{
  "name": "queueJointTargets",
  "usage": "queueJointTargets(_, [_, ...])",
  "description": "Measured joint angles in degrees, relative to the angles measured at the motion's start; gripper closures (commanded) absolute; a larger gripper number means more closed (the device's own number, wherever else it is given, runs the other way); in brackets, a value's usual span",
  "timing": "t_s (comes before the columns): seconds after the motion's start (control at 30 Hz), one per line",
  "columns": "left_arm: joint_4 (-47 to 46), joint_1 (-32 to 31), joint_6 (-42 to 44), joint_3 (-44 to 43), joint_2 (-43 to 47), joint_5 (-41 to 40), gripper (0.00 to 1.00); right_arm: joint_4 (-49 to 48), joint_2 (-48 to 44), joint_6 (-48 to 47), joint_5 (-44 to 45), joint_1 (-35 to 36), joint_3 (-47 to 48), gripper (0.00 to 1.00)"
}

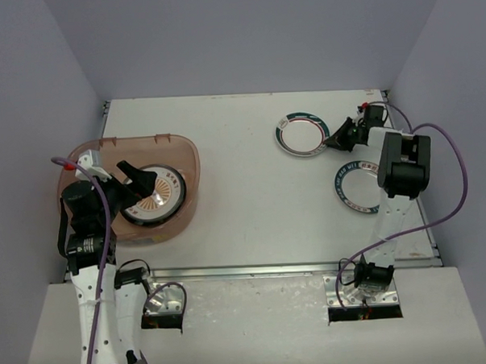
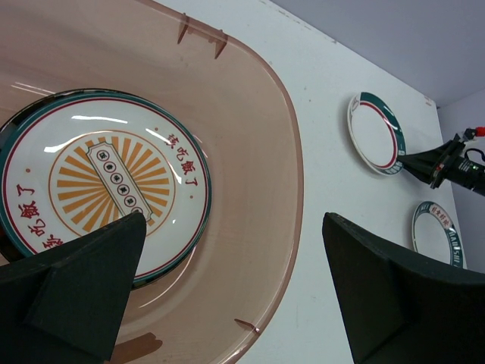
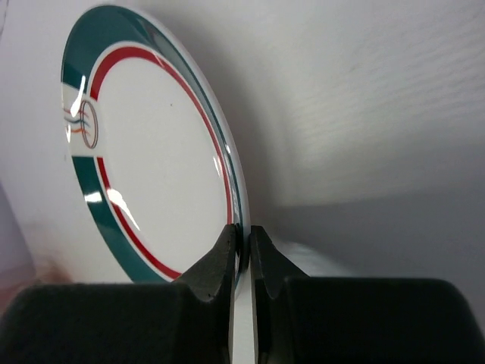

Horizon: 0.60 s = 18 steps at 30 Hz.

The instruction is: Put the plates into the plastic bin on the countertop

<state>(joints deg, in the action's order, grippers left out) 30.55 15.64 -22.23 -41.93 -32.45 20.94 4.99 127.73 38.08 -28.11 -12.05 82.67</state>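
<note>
Our left gripper (image 1: pixel 138 177) hangs over the plastic bin (image 1: pixel 187 148) at the left of the countertop (image 1: pixel 252 214), jaws spread wide, gripping nothing. The orange sunburst plate (image 1: pixel 156 195) lies flat in the bin right under it. Our right gripper (image 1: pixel 334 138) is pinched narrow on the right rim of the teal-and-red plate (image 1: pixel 299 134), far right side; we can't tell if that plate is off the surface. A dark-rimmed plate (image 1: pixel 352 189) lies nearer us, partly hidden by the right arm (image 1: pixel 403 163).
</note>
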Motion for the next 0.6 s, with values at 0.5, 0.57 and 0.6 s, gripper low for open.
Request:
queueJointTargets(0.5, [0.0,0.0,0.6,0.0,-1.2,1.4,0.00,-29.8,-14.0,23.7,-14.6,1.3,-26.6,1.00])
queueJointTargets(0.57, [0.0,0.0,0.7,0.0,-1.9,2.1,0.00,-32.3,-16.1,25.3,-15.1,1.3,-28.3,1.00])
queueJointTargets(0.6, [0.0,0.0,0.8,0.0,-2.4,2.7,0.00,-33.7,-17.7,26.1,-15.4,1.3,-29.6,1.00])
